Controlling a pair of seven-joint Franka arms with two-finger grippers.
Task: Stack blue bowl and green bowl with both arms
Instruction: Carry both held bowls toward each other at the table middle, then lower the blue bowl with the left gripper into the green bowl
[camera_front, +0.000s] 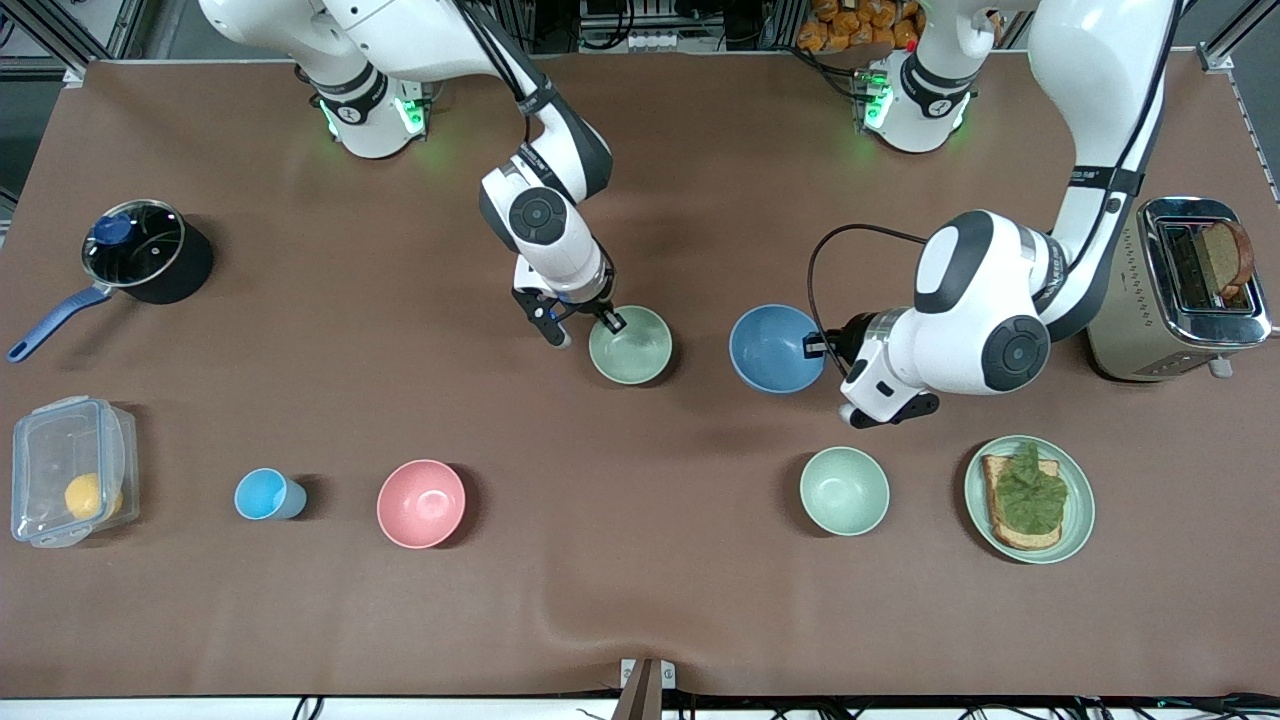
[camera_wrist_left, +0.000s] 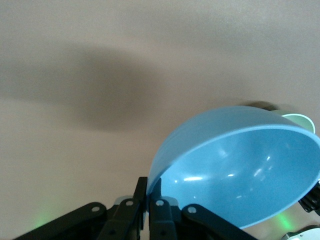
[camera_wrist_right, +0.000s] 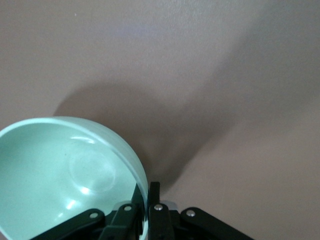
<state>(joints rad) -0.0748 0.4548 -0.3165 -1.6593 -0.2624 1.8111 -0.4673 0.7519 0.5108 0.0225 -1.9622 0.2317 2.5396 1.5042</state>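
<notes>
Nearest the front camera sit the pink bowl, the pale mint bowl and the plate with its toast, none of them mine to handle; the work is farther from the camera, mid-table. My left gripper is clamped on the rim of the blue bowl, and the left wrist view shows its fingers pinching the bowl's wall, one inside and one outside. My right gripper grips the green bowl the same way, its fingers closed over the rim. The two bowls sit side by side with a gap between them, the green one toward the right arm's end of the table. I judge only the blue one is lifted, with the stacking itself not yet done. To do it well I would hold one bowl level and low, bring the other over it with the rims parallel, centre it before lowering, and release only once it seats, keeping the two grippers on different parts of the rim so they do not collide. From above I cannot tell how far the blue bowl is clear of the tabletop. Each wrist view cuts off part of its bowl, and the left gripper's fingers show at the blue bowl's rim in the front view.
</notes>
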